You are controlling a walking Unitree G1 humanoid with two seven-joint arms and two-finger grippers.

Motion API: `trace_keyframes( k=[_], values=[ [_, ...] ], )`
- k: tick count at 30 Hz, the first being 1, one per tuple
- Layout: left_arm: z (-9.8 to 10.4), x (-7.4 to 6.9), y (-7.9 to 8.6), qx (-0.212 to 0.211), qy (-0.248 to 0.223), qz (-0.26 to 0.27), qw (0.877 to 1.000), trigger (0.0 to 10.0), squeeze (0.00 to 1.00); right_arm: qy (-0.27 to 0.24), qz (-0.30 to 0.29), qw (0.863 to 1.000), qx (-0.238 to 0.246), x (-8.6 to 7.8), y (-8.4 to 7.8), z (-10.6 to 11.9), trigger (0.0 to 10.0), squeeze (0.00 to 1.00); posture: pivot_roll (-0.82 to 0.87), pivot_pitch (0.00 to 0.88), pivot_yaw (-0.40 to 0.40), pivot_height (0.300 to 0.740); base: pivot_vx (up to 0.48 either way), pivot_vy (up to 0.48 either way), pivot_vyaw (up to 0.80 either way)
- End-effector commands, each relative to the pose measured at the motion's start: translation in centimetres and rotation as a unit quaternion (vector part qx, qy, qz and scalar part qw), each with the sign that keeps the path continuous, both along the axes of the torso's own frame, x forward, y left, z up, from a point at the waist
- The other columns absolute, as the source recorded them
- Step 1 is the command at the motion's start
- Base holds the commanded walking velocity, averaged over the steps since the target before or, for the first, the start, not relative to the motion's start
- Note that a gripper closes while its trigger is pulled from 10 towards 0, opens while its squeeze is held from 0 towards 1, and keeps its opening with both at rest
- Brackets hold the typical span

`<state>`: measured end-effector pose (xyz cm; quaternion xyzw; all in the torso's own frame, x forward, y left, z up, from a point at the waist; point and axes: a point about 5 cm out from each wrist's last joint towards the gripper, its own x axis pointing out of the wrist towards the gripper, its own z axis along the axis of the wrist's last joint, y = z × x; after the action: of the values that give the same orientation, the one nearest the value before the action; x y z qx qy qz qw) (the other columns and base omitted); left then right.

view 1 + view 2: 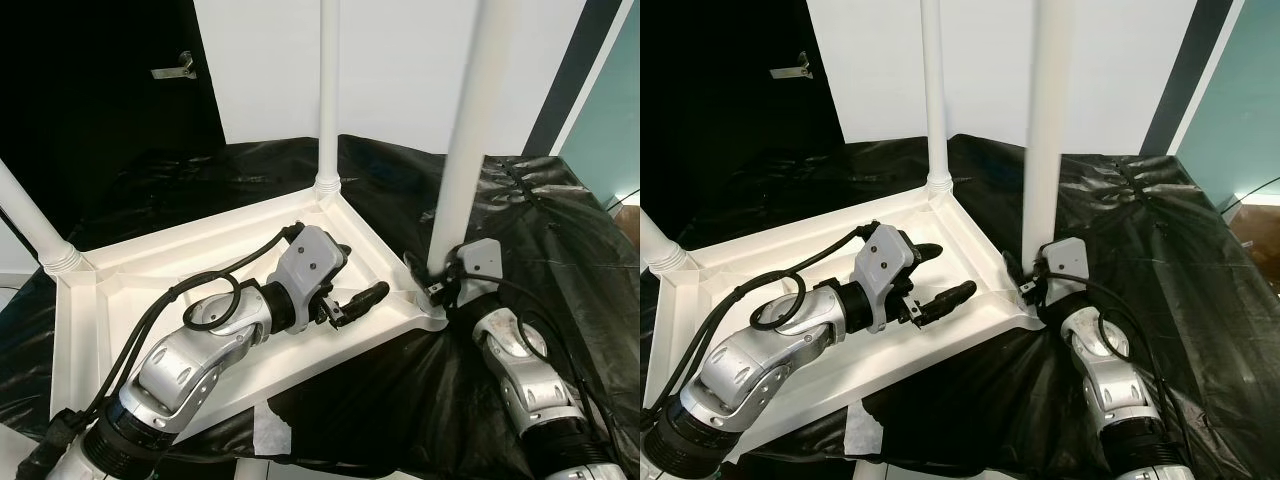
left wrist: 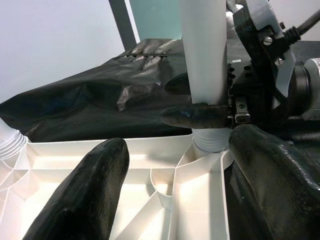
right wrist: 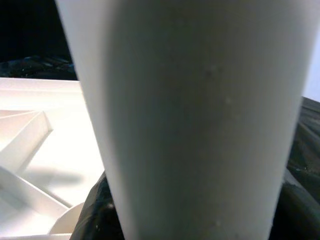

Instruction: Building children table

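Note:
The white children's table top (image 1: pixel 200 255) lies upside down on a black sheet, its ribbed underside facing up. Three white legs stand in its corners: a far one (image 1: pixel 328 100), one on the left (image 1: pixel 35 225) and a near-right one (image 1: pixel 470 140). My right gripper (image 1: pixel 437 283) is shut on the near-right leg just above its socket; in the right wrist view that leg (image 3: pixel 190 120) sits very close. My left gripper (image 1: pixel 368 268) hovers open over the underside, pointing at that same corner. In the left wrist view its fingers (image 2: pixel 90 195) are spread, with the leg (image 2: pixel 202 60) ahead.
The black plastic sheet (image 1: pixel 560 250) covers the surface all round the table top. A dark door with a handle (image 1: pixel 175 68) stands at the back left, and a white wall is behind. White floor shows at the near edge (image 1: pixel 270 425).

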<state>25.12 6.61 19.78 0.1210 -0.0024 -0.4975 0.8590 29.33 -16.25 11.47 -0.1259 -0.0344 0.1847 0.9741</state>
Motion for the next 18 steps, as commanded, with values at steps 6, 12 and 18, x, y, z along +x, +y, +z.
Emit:
trace_keyframes(
  k=[6,12,18],
  values=[
    [0.4,-0.7,-0.2,0.010,0.005,-0.067,0.998,10.0,0.00,0.128,-0.001,0.991,-0.036,-3.1,-1.0,-6.1,10.0,0.00,-0.04,0.000,0.044,0.740,0.000,0.000,0.00],
    [0.4,-0.7,-0.2,0.012,0.005,-0.069,0.998,10.0,0.00,0.105,0.029,0.994,-0.022,-3.9,-0.6,-5.9,10.0,0.00,-0.04,0.000,0.048,0.740,0.000,0.000,0.00],
    [0.5,-0.7,-0.2,0.012,0.005,-0.069,0.998,10.0,0.00,0.101,0.012,0.993,0.066,-4.0,-0.9,-5.4,10.0,0.00,-0.04,0.000,0.051,0.740,0.000,0.000,0.00]
  ],
)
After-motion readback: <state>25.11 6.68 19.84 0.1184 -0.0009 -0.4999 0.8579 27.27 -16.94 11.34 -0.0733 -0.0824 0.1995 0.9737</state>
